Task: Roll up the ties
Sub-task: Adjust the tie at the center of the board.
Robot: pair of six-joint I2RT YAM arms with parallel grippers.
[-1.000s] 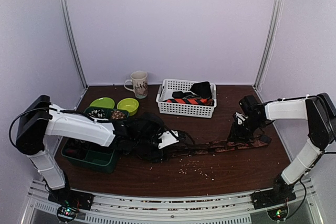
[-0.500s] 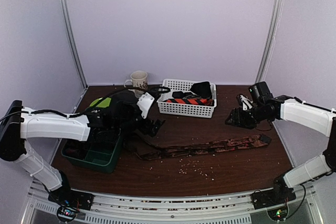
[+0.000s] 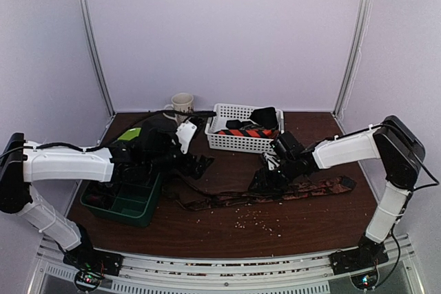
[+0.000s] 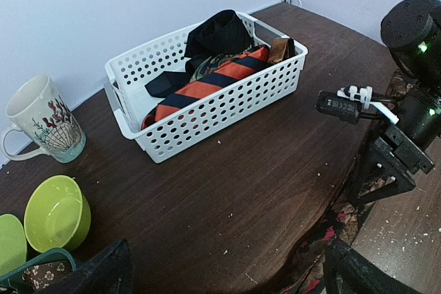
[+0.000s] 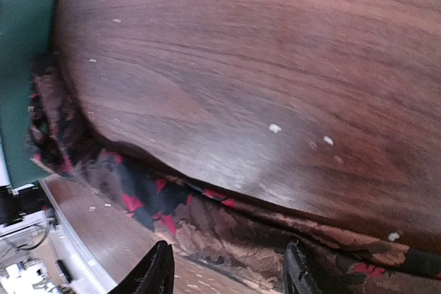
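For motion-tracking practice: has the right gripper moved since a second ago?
Yes. The right gripper moved left, ending just in front of the white basket's right corner.

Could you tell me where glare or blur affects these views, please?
Top external: even, soft light, no glare. Left wrist: basket sharp, its own fingers dark and blurred at the bottom edge. Right wrist: pale sheen on the table, tie slightly soft.

Table (image 3: 310, 218) — dark brown woodgrain, pale flecks. Tie (image 3: 227, 200), centre: brown-black, red motifs. Basket (image 3: 244, 144), 12 o'clock: white, perforated; its striped tie (image 3: 251, 132) — orange and navy. Mug (image 3: 182, 105): cream, red-and-dark print. Bowl (image 4: 58, 211): lime. Bin (image 3: 127, 206), 9 o'clock: dark green.
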